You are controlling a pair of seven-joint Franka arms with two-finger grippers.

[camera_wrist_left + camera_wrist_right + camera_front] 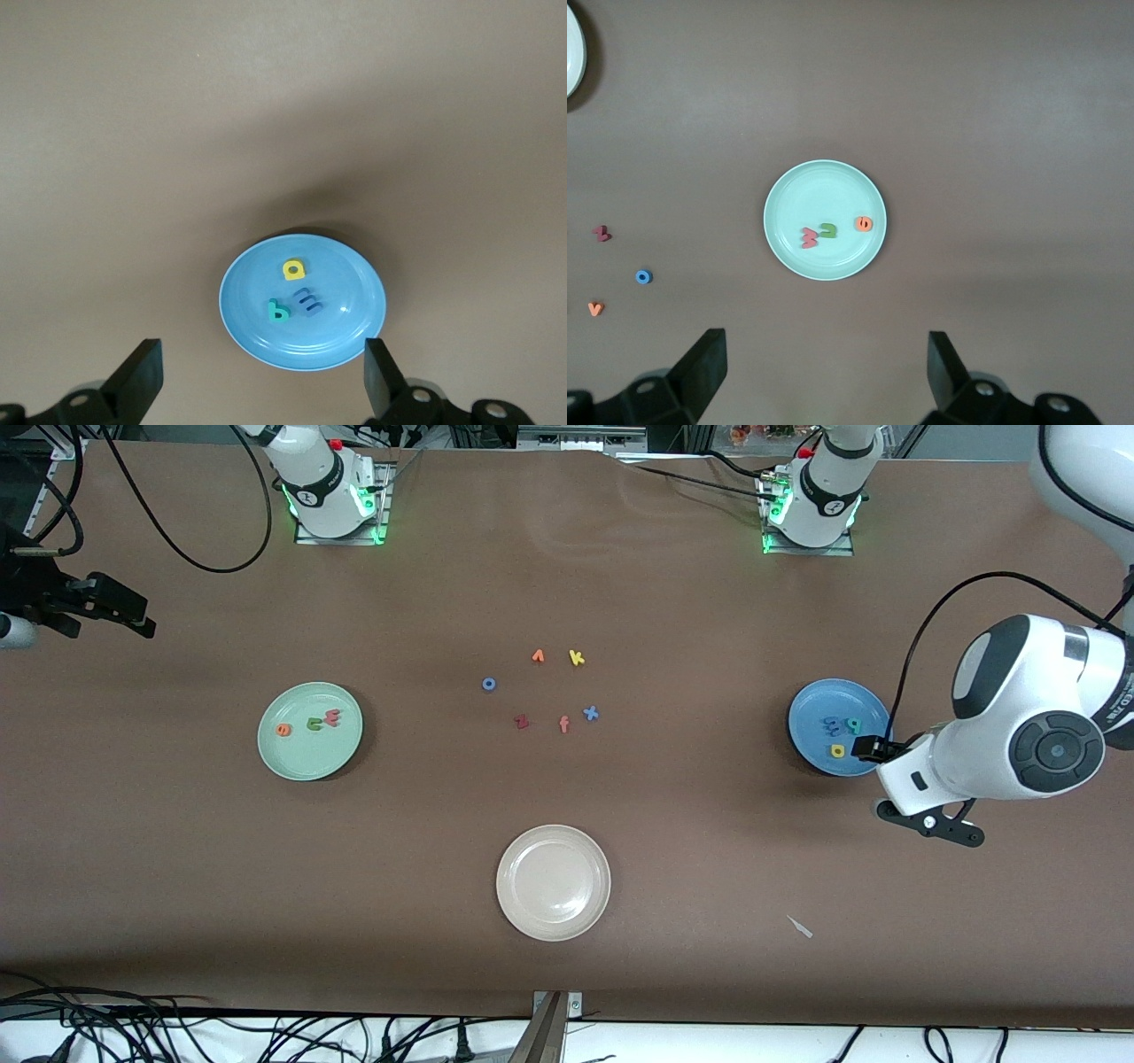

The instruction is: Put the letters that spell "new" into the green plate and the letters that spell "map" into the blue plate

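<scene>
The green plate (309, 757) holds the orange e (283, 730), the green n (314, 724) and the salmon-red w (332, 717). The blue plate (811, 717) holds the periwinkle m (832, 724), a teal rounded letter (852, 725) and a yellow rounded letter (837, 751). My left gripper (261, 359) hangs open and empty, high over the table at the blue plate's (341, 266) rim. My right gripper (828, 359) is open and empty, high up, with the green plate (824, 186) in its view.
Loose letters lie mid-table: an orange one (538, 657), yellow k (577, 658), blue o (488, 685), dark red z (521, 723), salmon f (564, 725), blue x (590, 713). A beige-white plate (554, 881) sits nearer the front camera. A small white scrap (800, 926) lies toward the left arm's end.
</scene>
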